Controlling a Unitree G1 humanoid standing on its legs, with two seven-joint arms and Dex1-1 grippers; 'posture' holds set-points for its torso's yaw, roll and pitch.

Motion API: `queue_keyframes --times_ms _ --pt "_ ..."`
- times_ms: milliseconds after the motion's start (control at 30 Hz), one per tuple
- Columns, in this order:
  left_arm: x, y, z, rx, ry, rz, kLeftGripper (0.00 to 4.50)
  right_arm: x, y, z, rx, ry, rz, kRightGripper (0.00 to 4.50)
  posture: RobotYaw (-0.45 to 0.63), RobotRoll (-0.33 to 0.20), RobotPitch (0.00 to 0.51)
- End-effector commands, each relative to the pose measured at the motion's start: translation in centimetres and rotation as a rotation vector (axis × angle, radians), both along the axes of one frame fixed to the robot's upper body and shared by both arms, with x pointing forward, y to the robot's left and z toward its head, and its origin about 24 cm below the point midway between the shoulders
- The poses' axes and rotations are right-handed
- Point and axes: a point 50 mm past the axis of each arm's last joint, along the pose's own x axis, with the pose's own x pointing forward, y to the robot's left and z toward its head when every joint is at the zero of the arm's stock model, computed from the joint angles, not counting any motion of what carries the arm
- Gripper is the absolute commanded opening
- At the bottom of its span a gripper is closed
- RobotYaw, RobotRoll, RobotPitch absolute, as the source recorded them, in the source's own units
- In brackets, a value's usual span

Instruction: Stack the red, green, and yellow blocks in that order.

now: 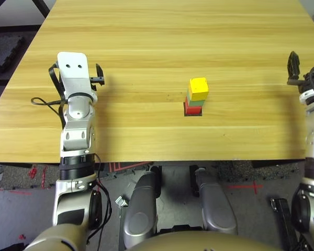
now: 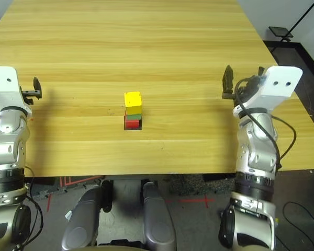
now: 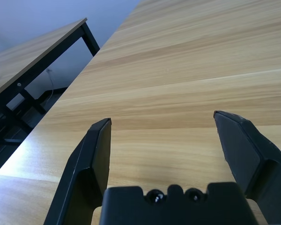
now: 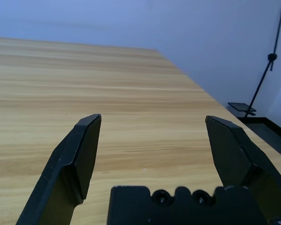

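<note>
At the middle of the wooden table (image 1: 146,47) the three blocks stand as one small tower. The red block (image 1: 192,110) is at the bottom, the green block (image 1: 194,102) sits on it, and the yellow block (image 1: 198,88) is on top, turned slightly. My left gripper (image 3: 161,119) hovers far to the left of the tower, open, with bare wood between its fingers. Far to the right, my right gripper (image 2: 244,78) is open too and holds nothing. Neither gripper touches the blocks.
A dark flat patch (image 1: 193,114) peeks out under the tower's base. The table's near edge runs beneath both arms. Another table (image 3: 37,47) stands beyond the left side, and a black stand (image 4: 267,61) beyond the right edge.
</note>
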Motion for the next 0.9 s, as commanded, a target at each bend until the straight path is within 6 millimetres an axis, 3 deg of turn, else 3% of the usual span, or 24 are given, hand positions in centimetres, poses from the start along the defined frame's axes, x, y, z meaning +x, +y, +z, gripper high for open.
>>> queue_keyframes --times_ms 33,267,633,900 --pt "0.2 0.0 -0.3 0.002 0.004 0.014 4.45 -0.6 -0.5 -0.5 0.02 0.015 -0.027 4.5 0.23 0.068 0.265" --pt "0.0 -0.4 -0.6 -0.021 0.004 0.0 4.45 -1.0 -0.8 -0.9 0.022 0.021 -0.046 4.5 0.21 0.07 0.282" --pt "-0.1 -1.1 0.5 -0.013 -0.038 -0.034 4.45 -1.0 -1.5 0.8 -0.001 -0.02 -0.05 4.5 0.18 0.075 0.299" --pt "0.0 -1.4 -0.2 -0.009 -0.006 -0.043 4.45 -1.0 -1.3 0.0 0.009 -0.011 -0.045 4.5 0.2 0.091 0.3"
